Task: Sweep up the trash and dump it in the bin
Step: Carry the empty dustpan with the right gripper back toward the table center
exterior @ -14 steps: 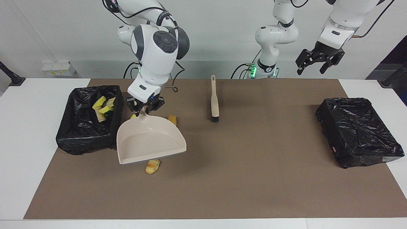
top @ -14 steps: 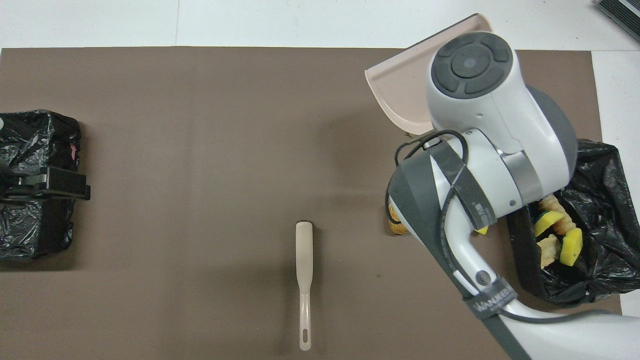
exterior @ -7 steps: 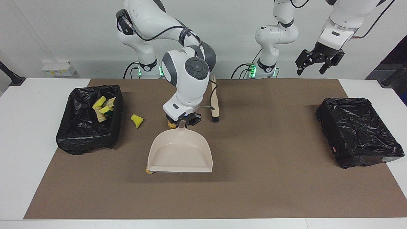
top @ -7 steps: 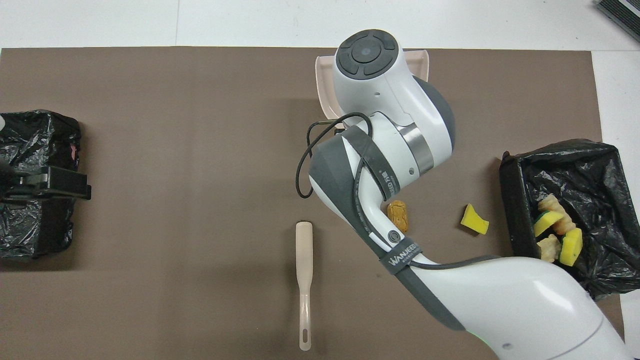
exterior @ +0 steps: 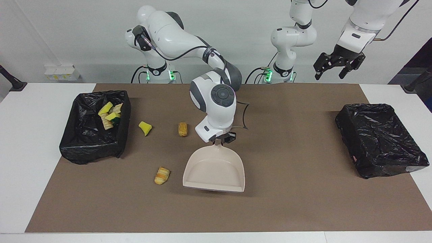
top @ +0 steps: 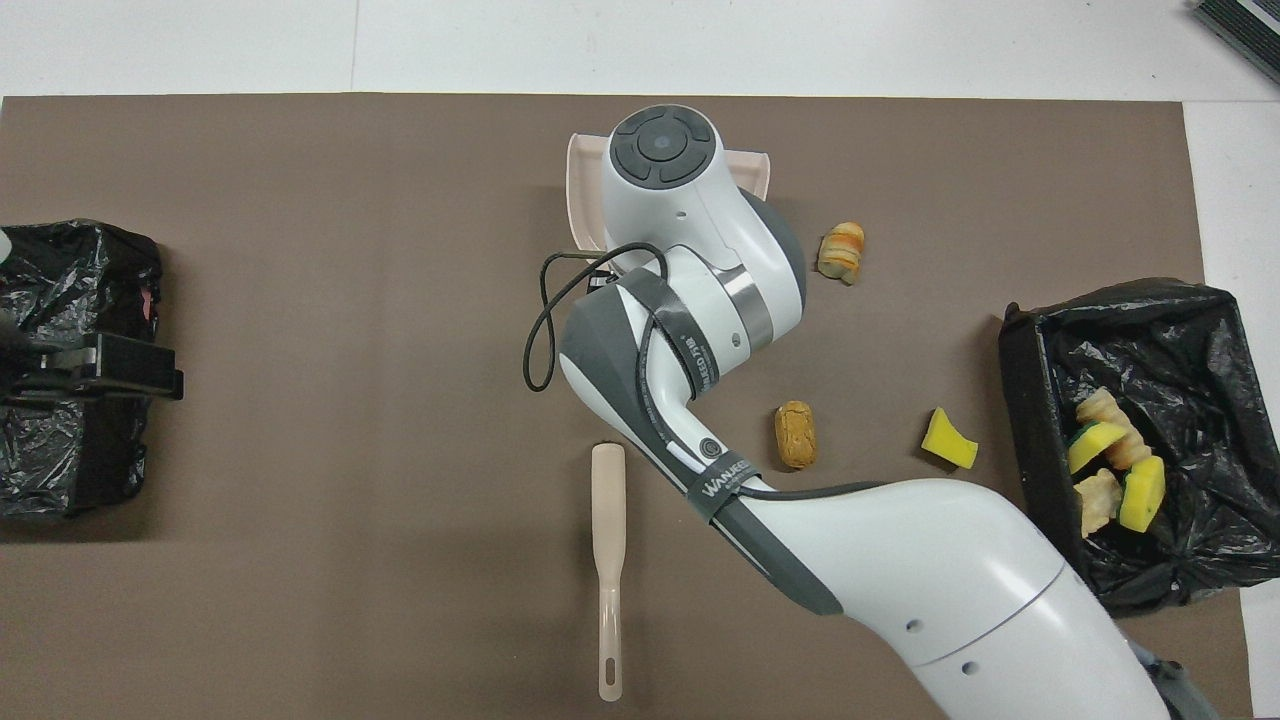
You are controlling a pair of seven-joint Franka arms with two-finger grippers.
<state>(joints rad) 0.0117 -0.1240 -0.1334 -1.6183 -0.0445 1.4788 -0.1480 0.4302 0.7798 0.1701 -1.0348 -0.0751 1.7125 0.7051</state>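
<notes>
- Carried from beside the bin (exterior: pixel 94 141), the dustpan (exterior: pixel 216 170) now hangs mid-mat, handle pinched by the right gripper (exterior: pixel 221 138).
- Left gripper (exterior: pixel 337 65) waits raised, fingers spread.
- Three trash pieces (exterior: pixel 162 176) lie on the mat.

Facing view: high camera across the table (exterior: pixel 20 135), looking toward both arm bases. Overhead view: camera above the robots' end, looking steeply down and forward. Both share the brown mat (exterior: pixel 287 202) and its contents.
</notes>
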